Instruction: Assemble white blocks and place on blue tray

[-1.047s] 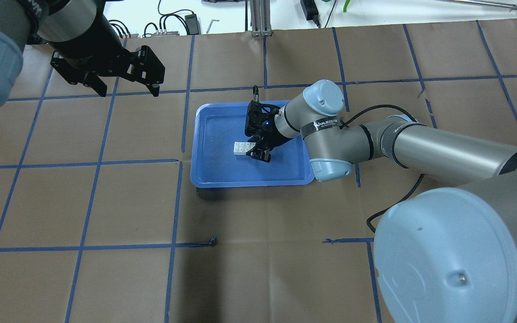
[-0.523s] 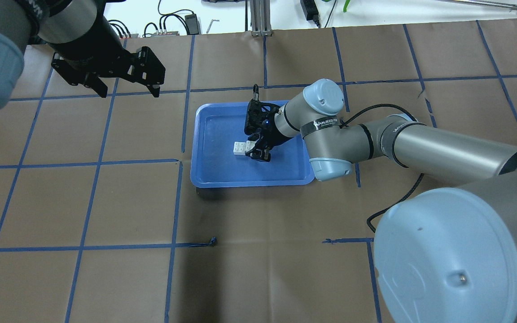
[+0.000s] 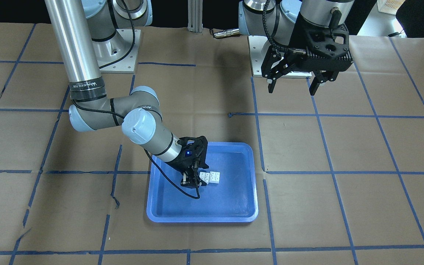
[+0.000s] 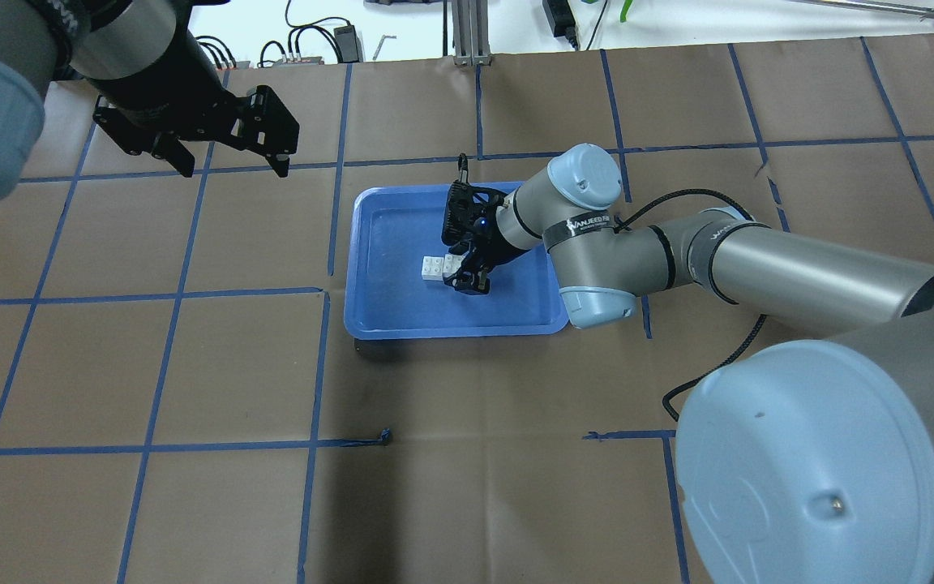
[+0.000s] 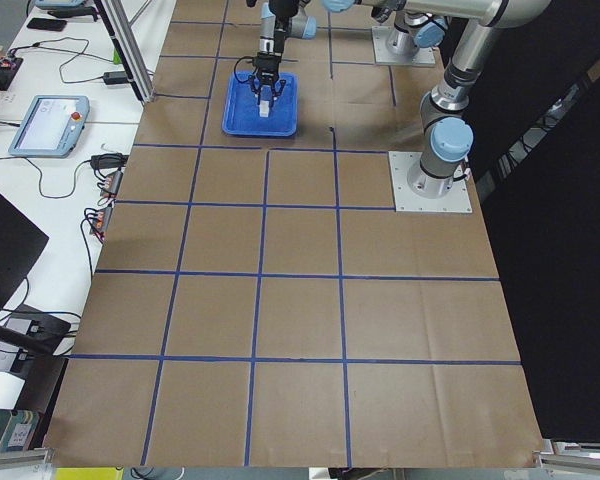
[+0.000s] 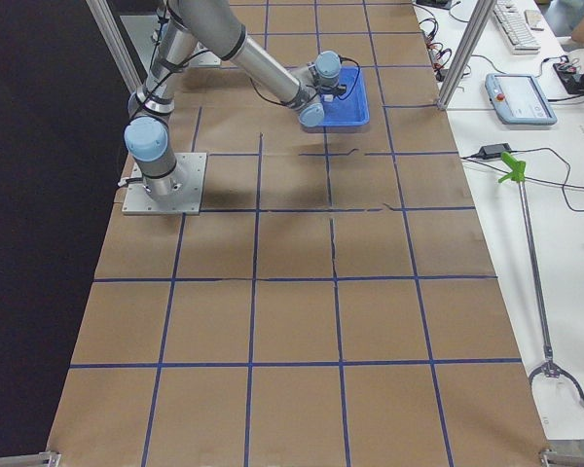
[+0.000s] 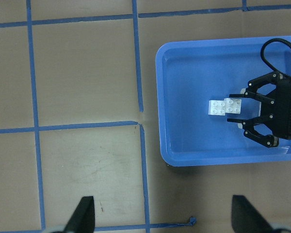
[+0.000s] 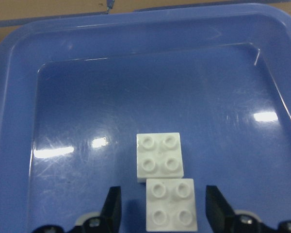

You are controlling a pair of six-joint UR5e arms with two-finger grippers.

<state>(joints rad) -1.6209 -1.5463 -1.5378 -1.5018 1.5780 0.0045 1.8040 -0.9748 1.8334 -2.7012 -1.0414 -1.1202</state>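
Two white blocks (image 8: 159,156) lie side by side and touching, slightly offset, on the floor of the blue tray (image 8: 136,87). They also show in the front view (image 3: 210,177), the overhead view (image 4: 436,268) and the left wrist view (image 7: 218,106). My right gripper (image 8: 162,213) is low in the tray (image 4: 402,312), open, with one finger on each side of the nearer block (image 8: 170,205) and a gap at both sides. It also shows in the overhead view (image 4: 460,272). My left gripper (image 4: 233,166) is open and empty, high over the table's far left.
The tray (image 3: 226,206) sits mid-table on brown paper marked with blue tape lines. The right arm's wrist (image 4: 597,243) hangs over the tray's right rim. Cables and a power brick (image 4: 347,36) lie past the far edge.
Hardly anything. My right gripper stays at the blocks in the tray, with only a slight shift. The left arm has not moved.
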